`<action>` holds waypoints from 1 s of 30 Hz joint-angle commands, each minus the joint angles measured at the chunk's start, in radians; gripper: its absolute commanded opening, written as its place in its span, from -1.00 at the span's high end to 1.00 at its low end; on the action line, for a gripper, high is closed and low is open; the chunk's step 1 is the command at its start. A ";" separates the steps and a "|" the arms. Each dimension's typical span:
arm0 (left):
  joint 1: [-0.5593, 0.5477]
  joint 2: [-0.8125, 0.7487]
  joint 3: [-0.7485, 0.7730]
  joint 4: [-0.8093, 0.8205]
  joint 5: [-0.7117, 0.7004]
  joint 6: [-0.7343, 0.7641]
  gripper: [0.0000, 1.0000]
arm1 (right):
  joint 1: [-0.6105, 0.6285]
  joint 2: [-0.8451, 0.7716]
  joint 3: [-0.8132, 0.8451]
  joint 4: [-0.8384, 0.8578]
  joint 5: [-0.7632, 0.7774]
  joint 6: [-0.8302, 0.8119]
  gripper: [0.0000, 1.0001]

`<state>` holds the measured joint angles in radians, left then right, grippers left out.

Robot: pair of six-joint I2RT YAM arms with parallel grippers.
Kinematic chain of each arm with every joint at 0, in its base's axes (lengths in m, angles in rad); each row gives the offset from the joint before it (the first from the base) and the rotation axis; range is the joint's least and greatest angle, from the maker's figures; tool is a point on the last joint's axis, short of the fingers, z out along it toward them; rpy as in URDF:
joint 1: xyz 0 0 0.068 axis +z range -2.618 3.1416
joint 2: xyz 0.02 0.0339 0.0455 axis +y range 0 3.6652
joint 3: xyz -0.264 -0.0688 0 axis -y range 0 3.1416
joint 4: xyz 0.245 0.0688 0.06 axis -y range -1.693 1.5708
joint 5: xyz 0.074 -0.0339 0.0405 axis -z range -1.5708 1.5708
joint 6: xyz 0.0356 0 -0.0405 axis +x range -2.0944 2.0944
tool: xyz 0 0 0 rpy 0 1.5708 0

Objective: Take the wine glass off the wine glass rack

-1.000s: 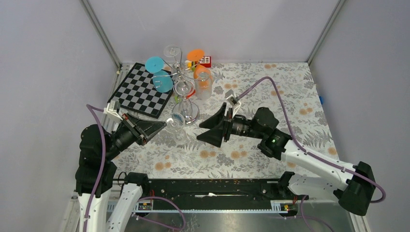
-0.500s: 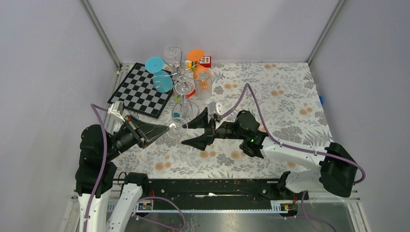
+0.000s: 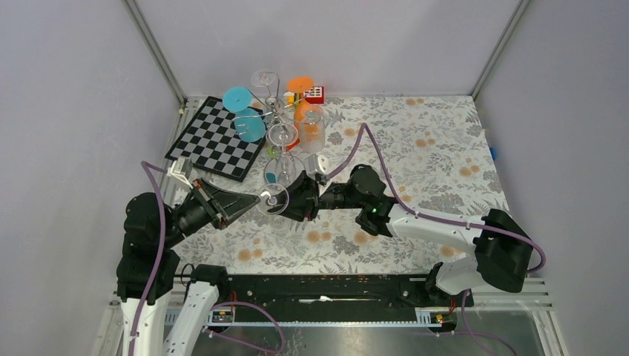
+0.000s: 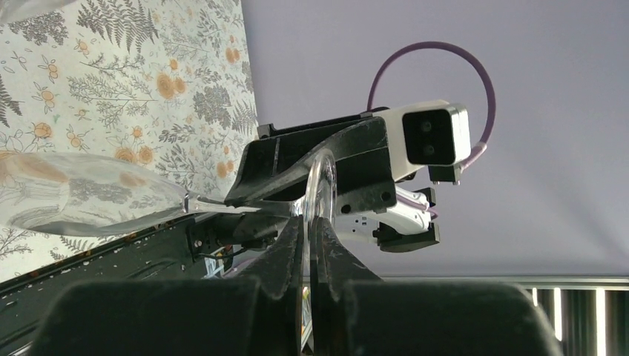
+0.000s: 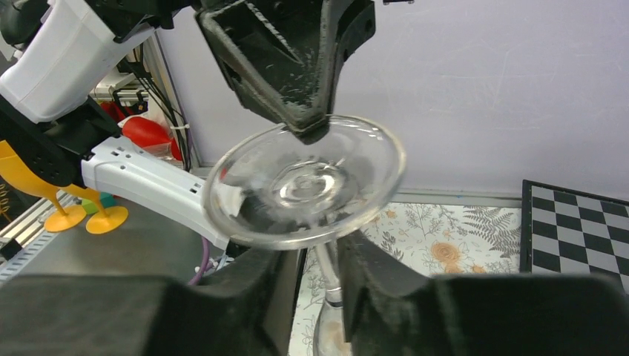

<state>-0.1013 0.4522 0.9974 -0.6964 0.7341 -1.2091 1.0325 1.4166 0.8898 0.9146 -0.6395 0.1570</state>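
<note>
The wine glass [image 3: 272, 199] is off the wine glass rack [image 3: 276, 110], hanging in the air on the near side of the rack's round base, upside down above the flowered desk [image 3: 445, 148]. Its foot [image 5: 304, 182] faces my right wrist camera like a clear disc, and its bowl [image 4: 81, 196] points away toward the desk

My left end effector [image 3: 254, 200] is clenched on the rim of that foot, which sits edge-on between the two fingers in the left wrist view. My right end effector [image 3: 295, 196] reaches in from the opposite side, its fingers [image 5: 371, 285] drawn in close on either flank of the stem [image 5: 326, 278], just below the foot. One finger looks to be against the stem and a thin dark slit shows by the other, so I cannot tell whether this one is truly grasping

On the rack itself hang blue, orange and clear glasses. The chessboard [image 3: 215, 137] lies just left of the rack
</note>
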 commanded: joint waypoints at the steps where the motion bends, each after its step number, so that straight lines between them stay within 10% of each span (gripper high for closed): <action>1: -0.001 -0.019 0.010 0.056 0.015 -0.022 1.00 | 0.011 0.016 0.056 0.087 -0.012 0.025 0.58; 5: -0.001 -0.021 0.016 0.056 -0.003 -0.020 0.97 | 0.011 -0.007 0.033 0.132 0.021 0.045 0.81; 10: -0.001 -0.032 0.035 0.097 -0.054 0.010 -0.39 | 0.011 -0.095 -0.037 0.228 0.122 0.111 1.00; 13: -0.002 -0.038 0.015 0.140 -0.062 0.027 -0.75 | 0.012 -0.167 -0.087 0.271 0.228 0.165 1.00; 19: -0.001 -0.058 -0.057 0.296 0.007 0.067 -0.89 | 0.011 -0.387 -0.205 0.246 0.524 0.245 1.00; 26: -0.003 -0.025 -0.067 0.329 0.012 0.163 -0.89 | 0.010 -0.689 -0.054 -0.529 1.061 0.351 1.00; 30: -0.024 0.049 -0.086 0.376 0.000 0.178 -0.87 | 0.009 -0.792 -0.090 -0.603 1.246 0.397 1.00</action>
<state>-0.1047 0.4294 0.9390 -0.4339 0.7261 -1.0756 1.0397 0.7013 0.7898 0.5259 0.2882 0.4778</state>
